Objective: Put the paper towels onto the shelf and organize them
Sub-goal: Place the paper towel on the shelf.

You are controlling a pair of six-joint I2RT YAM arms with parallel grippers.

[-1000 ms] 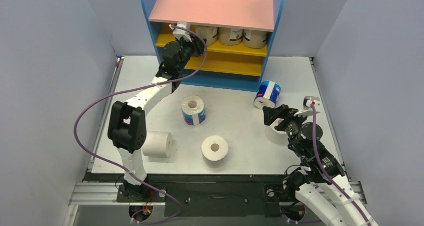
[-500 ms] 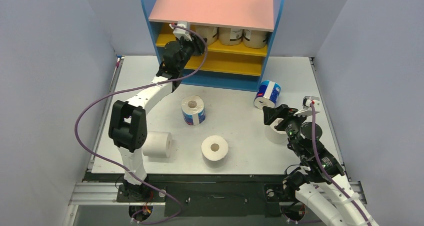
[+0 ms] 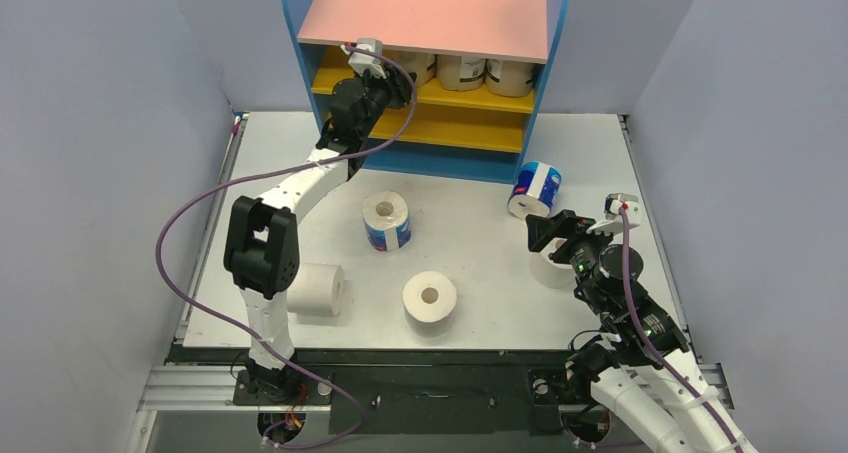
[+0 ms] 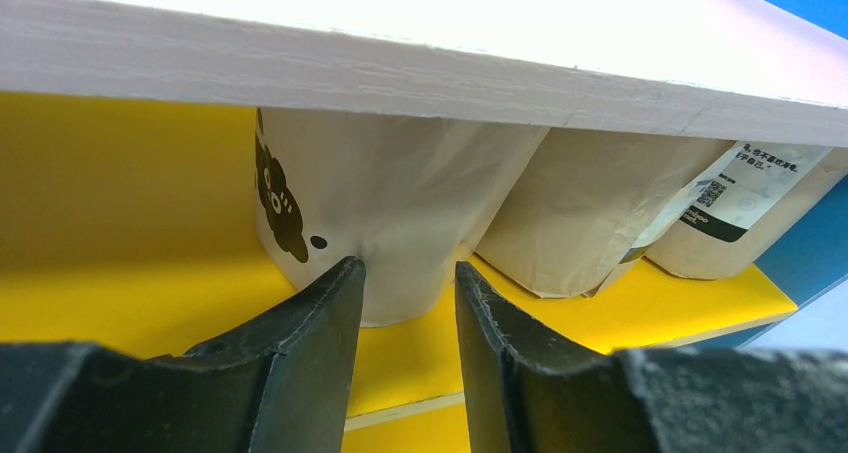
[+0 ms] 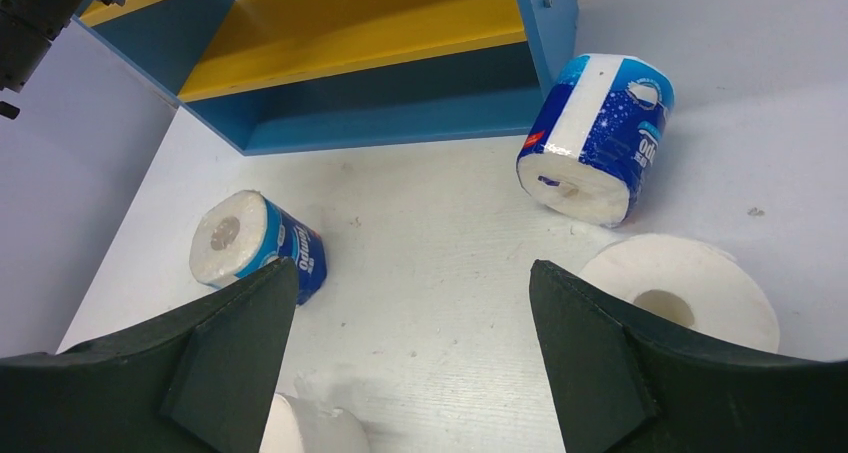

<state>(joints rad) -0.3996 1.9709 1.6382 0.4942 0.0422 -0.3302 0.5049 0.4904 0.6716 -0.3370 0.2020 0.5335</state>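
Overhead view: the shelf [image 3: 430, 21] stands at the top centre of the frame, at the far edge of the worktop [image 3: 470, 233]. Your left arm reaches up to it, and its tip goes out of sight under the pink top board.

Left wrist view: the left fingers [image 4: 335, 293] stand a narrow gap apart and hold nothing. Their tips sit at the foot of the leftmost tan roll [image 4: 400, 183], which is wider than the gap. This roll stands upright on the upper yellow board, with the middle tan roll [image 4: 590, 213] against it and the third tan roll [image 4: 740, 213] at the right of the frame.

Five rolls are on the worktop.
- One blue-and-white roll [image 3: 387, 220] stands at mid-frame, core up.
- The second blue-and-white roll [image 3: 535, 188] lies on its side just beside the shelf's lower right corner.
- A white roll [image 3: 315, 289] lies on its side at lower left, close to your left arm.
- Another white roll [image 3: 430, 297] sits at lower centre, core up.
- The last white roll [image 3: 550, 268] is partly hidden under your right arm.

Right wrist view: the right fingers [image 5: 250, 313] are spread wide above the worktop and hold nothing. The last white roll sits at the lower right of this frame, partly behind one finger.
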